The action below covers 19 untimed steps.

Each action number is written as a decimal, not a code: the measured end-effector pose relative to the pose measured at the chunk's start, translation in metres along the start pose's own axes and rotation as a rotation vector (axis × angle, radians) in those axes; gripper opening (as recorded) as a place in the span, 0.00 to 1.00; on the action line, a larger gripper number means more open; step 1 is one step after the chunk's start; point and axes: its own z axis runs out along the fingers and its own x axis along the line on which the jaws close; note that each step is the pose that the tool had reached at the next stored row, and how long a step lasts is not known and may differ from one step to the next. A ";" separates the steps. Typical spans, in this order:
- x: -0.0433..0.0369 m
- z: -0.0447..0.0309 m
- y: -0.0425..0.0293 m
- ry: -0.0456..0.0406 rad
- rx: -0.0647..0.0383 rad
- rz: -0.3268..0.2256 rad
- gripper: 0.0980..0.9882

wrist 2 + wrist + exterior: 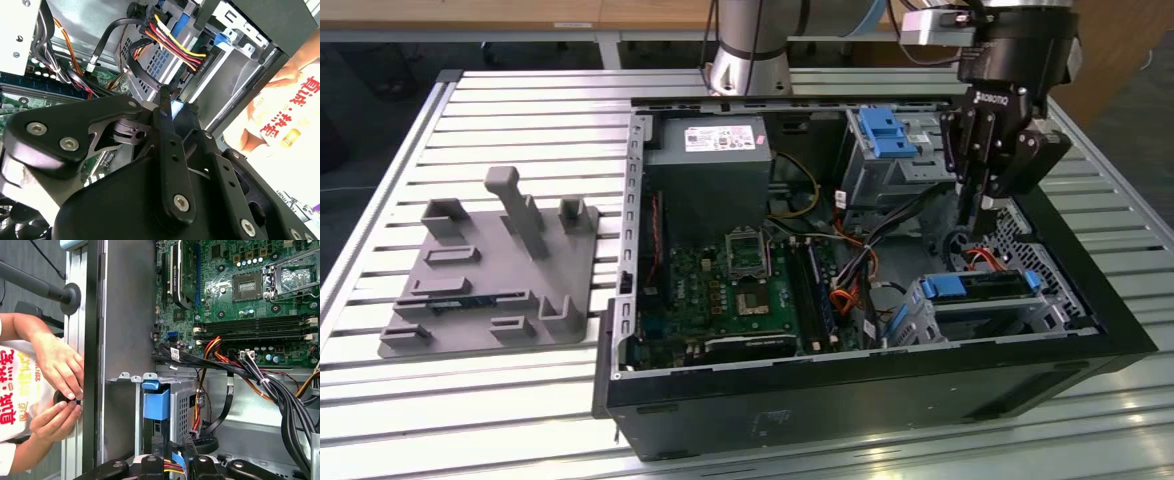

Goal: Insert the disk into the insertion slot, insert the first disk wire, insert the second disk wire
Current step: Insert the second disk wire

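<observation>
In the exterior view we see the open computer case (854,390) on the slatted worktop (520,120), with a grey fixture (494,270) at the exterior view's left. The disk (983,288) sits in the insertion slot (941,322) at the frame's lower right. The gripper (971,222) hangs just above the disk in the frame, apart from it. In the first wrist view a person's hands (57,367) work outside the case wall. In the second wrist view a red-and-yellow wire bundle (172,45) lies just beyond the gripper. We cannot tell whether the jaws clamp anything.
</observation>
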 end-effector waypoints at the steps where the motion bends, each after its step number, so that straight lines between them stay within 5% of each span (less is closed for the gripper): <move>1: -0.0003 0.0002 0.0000 -0.0002 0.000 0.000 0.21; 19: -0.0025 0.0042 0.0009 0.0002 0.006 -0.005 0.21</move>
